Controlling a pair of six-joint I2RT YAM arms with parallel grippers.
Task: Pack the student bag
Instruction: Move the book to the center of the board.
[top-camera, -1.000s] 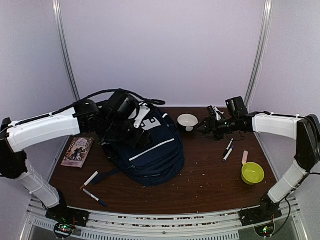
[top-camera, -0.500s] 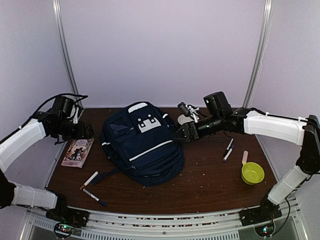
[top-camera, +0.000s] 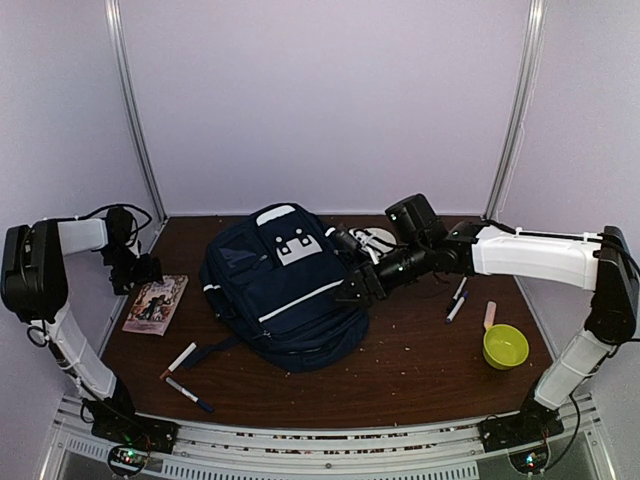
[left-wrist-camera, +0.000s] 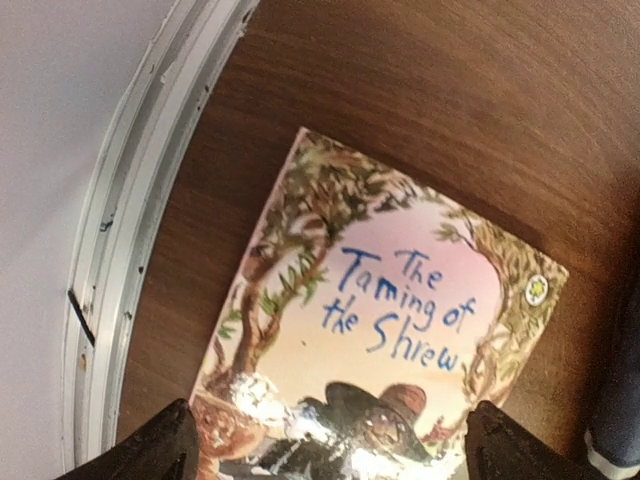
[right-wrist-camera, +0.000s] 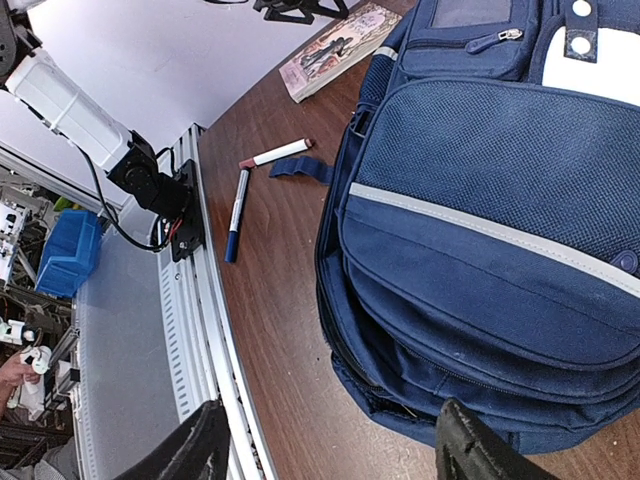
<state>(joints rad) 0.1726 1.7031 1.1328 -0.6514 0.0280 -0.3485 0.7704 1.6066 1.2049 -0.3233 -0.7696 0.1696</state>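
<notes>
Two markers lay on the table near its front left corner. Beyond them a picture book sat at the left edge, under the left gripper, whose jaws stood wide apart and empty. More pens and a yellow-green bowl sat on the right. The right gripper, jaws spread and holding nothing, hung by the right flank of the student bag. The bag lay mid-table, front up, its top toward the back wall and its long axis running back to front.
</notes>
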